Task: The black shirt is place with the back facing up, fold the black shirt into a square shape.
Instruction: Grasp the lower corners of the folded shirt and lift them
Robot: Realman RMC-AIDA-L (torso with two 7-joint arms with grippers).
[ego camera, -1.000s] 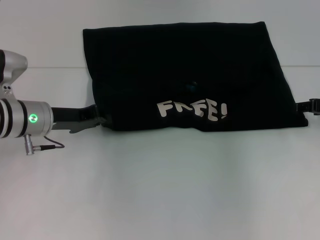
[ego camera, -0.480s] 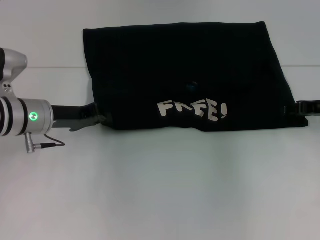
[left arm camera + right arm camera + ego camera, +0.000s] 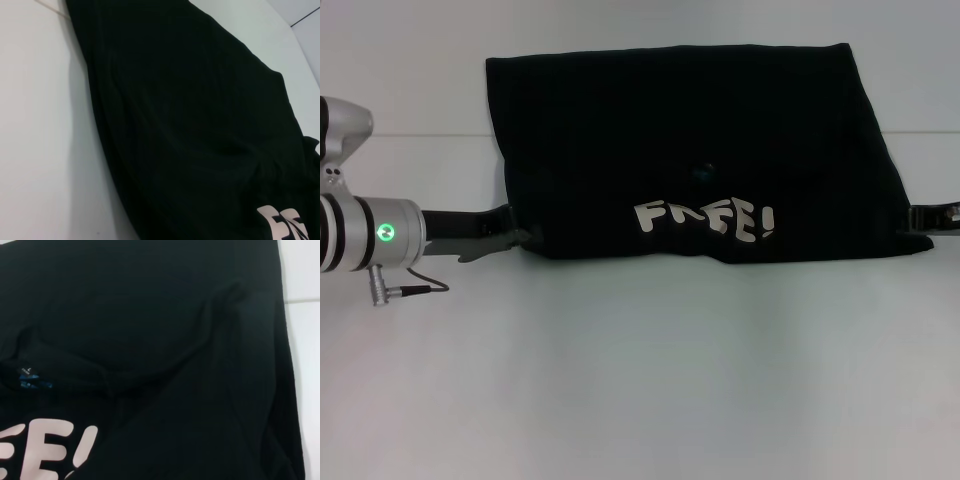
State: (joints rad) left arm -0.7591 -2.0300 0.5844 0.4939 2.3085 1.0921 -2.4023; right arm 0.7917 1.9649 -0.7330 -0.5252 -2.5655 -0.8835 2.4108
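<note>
The black shirt (image 3: 690, 140) lies folded into a wide rectangle at the back of the white table (image 3: 650, 380). White letters reading FREE! (image 3: 705, 218) show near its front edge. My left gripper (image 3: 515, 238) is low at the shirt's front left corner, touching the cloth. At the shirt's front right corner, by the frame's edge, sits my right gripper (image 3: 923, 218). The left wrist view is filled by the black shirt (image 3: 200, 130) and bare table. In the right wrist view I see the black shirt (image 3: 165, 340), its neck label (image 3: 30, 377) and part of the letters (image 3: 45, 445).
The white table stretches bare in front of the shirt. A seam line (image 3: 420, 135) crosses the surface behind my left arm. My left arm's silver wrist with a green light (image 3: 386, 234) reaches in from the left edge.
My right gripper pushed in along the shirt's front right corner half a second ago and has since drawn back toward the edge. My left gripper has not moved.
</note>
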